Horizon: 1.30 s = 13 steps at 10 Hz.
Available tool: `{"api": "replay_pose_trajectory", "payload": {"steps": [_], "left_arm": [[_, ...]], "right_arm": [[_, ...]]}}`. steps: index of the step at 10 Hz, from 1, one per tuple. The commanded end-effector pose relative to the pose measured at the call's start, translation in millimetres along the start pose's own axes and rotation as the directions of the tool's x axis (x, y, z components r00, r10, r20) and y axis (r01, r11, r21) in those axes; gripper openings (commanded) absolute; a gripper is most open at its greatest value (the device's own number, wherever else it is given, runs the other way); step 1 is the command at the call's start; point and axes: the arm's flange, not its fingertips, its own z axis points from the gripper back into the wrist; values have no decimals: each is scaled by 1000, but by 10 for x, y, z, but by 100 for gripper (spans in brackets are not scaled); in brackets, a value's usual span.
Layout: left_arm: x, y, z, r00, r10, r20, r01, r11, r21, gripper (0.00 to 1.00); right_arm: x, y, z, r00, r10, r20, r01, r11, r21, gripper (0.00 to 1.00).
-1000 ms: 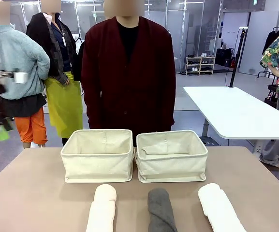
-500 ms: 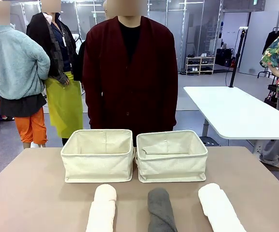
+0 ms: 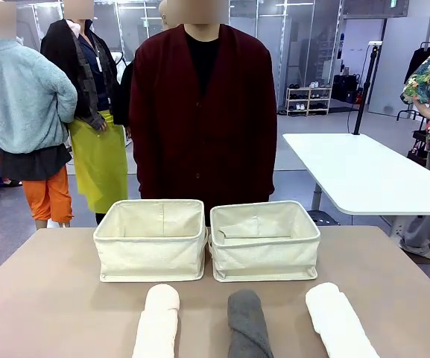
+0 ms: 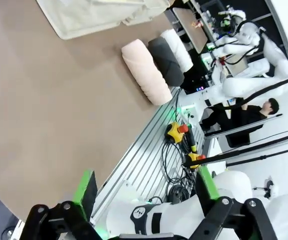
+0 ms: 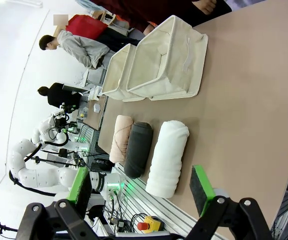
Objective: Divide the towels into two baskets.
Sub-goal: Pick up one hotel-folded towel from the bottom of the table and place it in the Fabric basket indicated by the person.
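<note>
Two cream canvas baskets stand side by side mid-table, the left basket [image 3: 151, 240] and the right basket [image 3: 265, 242]; I see only their lining inside. In front of them three rolled towels lie in a row: a cream towel [image 3: 157, 321], a dark grey towel [image 3: 247, 324] and a white towel [image 3: 339, 319]. My left gripper [image 4: 146, 187] is open high above the table's near corner, far from the cream towel [image 4: 146, 70]. My right gripper [image 5: 141, 187] is open too, above the table's edge, with the white towel [image 5: 167, 157] the closest to it.
A person in a dark red cardigan [image 3: 203, 112] stands at the far side, right behind the baskets. Bare tabletop [image 3: 43, 298] lies on both sides of the towels. Cables and emergency-stop buttons [image 4: 176, 132] sit on the rail beneath the near edge.
A blurred arm with a green pad at the front view's left edge has moved out of the picture. The towels, baskets and person stay where they were.
</note>
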Motion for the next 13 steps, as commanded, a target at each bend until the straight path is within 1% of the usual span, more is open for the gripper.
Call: {"api": "replay_pose_trajectory", "payload": {"steps": [1,13], "left_arm": [[-132,-93,63,999,-21,31,21,1000,-1,100],[-132,-93,63,999,-21,31,21,1000,-1,100]], "right_arm": [[-26,21,18,1000,18,-2,-18,1000,7,100],[-26,21,18,1000,18,-2,-18,1000,7,100]]}}
